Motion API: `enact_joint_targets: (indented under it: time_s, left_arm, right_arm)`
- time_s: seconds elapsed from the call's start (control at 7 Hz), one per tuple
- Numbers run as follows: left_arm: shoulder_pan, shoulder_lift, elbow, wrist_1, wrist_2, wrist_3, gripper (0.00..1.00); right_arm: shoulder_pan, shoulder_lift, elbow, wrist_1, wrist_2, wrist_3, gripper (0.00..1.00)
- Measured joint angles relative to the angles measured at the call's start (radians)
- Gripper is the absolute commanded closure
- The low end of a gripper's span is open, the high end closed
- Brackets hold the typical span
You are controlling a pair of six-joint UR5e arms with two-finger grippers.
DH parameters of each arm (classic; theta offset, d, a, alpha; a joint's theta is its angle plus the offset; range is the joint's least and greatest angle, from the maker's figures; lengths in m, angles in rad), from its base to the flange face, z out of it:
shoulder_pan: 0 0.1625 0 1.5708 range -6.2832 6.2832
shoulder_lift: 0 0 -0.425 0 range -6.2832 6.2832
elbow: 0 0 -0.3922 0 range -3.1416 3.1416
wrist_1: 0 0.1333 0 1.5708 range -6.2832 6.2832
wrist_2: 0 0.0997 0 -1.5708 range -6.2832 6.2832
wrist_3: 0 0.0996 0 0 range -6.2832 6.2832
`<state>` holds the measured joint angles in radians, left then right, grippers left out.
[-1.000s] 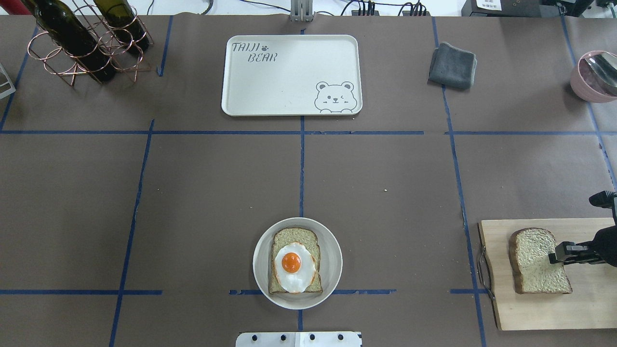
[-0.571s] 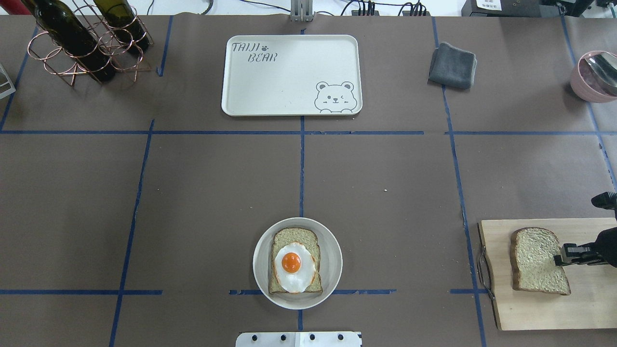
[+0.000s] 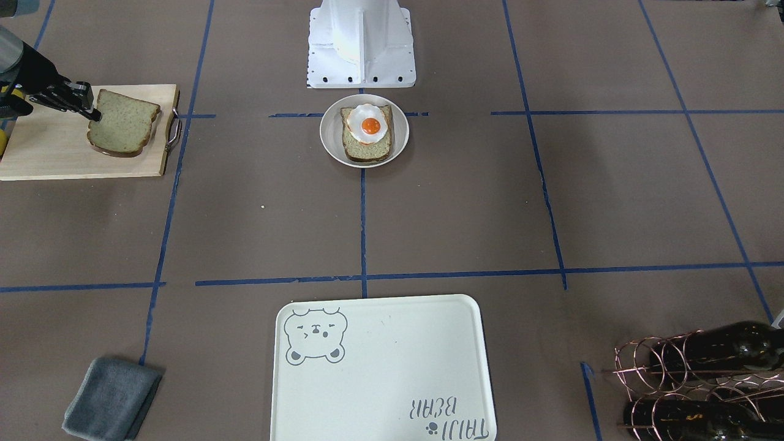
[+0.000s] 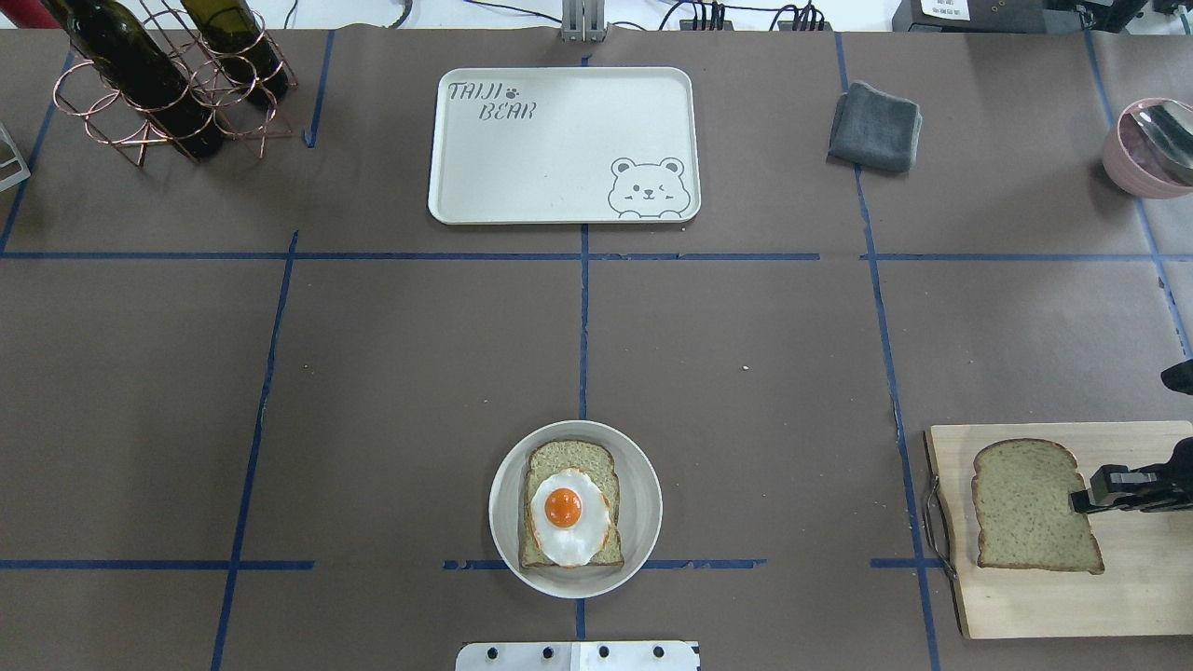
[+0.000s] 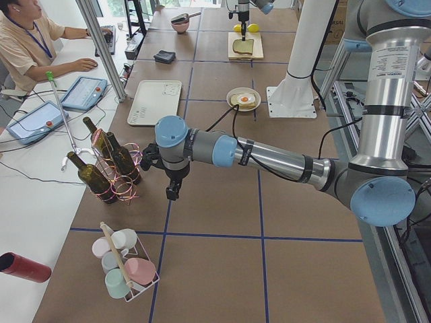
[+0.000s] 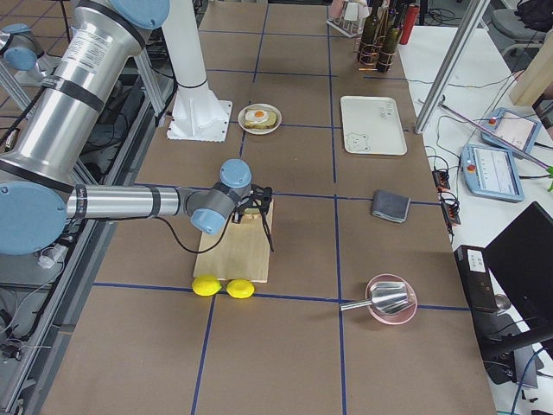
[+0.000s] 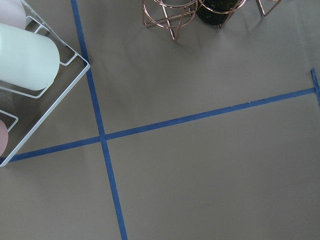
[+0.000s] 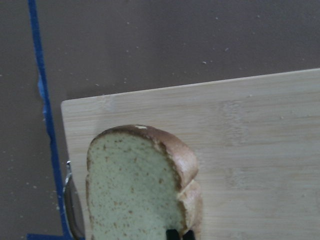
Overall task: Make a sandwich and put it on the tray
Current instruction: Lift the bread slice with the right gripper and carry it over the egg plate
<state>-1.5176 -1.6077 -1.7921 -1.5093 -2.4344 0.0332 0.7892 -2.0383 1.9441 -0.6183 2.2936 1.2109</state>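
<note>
A round cream plate (image 4: pixel 645 508) at the front centre holds one bread slice (image 4: pixel 571 458) with a fried egg (image 4: pixel 566 517) on top; it also shows in the front-facing view (image 3: pixel 397 131). My right gripper (image 4: pixel 1081 494) is shut on the right edge of a second bread slice (image 4: pixel 1025 508) and holds it just above the wooden cutting board (image 4: pixel 1137 587). The right wrist view shows this slice (image 8: pixel 132 192) with my fingertips (image 8: pixel 172 234) on its edge. The bear tray (image 4: pixel 559 149) lies at the far centre, bare. My left gripper (image 5: pixel 173 192) hangs beside the bottle rack; I cannot tell whether it is open.
A copper rack with wine bottles (image 4: pixel 158 75) stands at the far left. A grey cloth (image 4: pixel 876 126) and a pink bowl with a scoop (image 4: pixel 1151 149) lie at the far right. Two lemons (image 6: pixel 223 286) sit beside the board. A wire cup rack (image 7: pixel 30 75) is near my left wrist.
The slice in my right gripper has come up from lying flat to a tilt over the board. The gripper has risen slightly. Plate and tray have not moved.
</note>
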Motion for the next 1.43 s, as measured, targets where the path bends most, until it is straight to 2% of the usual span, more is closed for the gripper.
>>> enact_joint_targets:
  time_s: [0.29,0.43,0.71,0.86,1.14,1.43]
  left_arm:
    - [0.000,0.000,-0.005,0.000,0.000,-0.009,0.00]
    - [0.000,-0.001,-0.008,0.000,0.000,-0.009,0.00]
    - [0.000,-0.001,-0.012,0.000,0.000,-0.008,0.00]
    - [0.000,-0.002,-0.012,0.000,0.000,-0.007,0.00]
    - [0.000,-0.001,-0.011,0.000,0.000,-0.008,0.00]
    - [0.000,-0.001,-0.011,0.000,0.000,-0.009,0.00]
  right_arm:
    - [0.068,0.080,0.051,-0.002,0.101,0.089,1.00]
    - [0.055,0.185,0.055,-0.008,0.117,0.190,1.00]
    - [-0.046,0.451,0.006,-0.049,0.121,0.323,1.00]
    - [-0.110,0.574,-0.026,-0.089,0.105,0.351,1.00]
    - [-0.235,0.748,-0.099,-0.152,0.014,0.369,1.00]
    - [-0.310,0.824,-0.168,-0.161,-0.061,0.370,1.00]
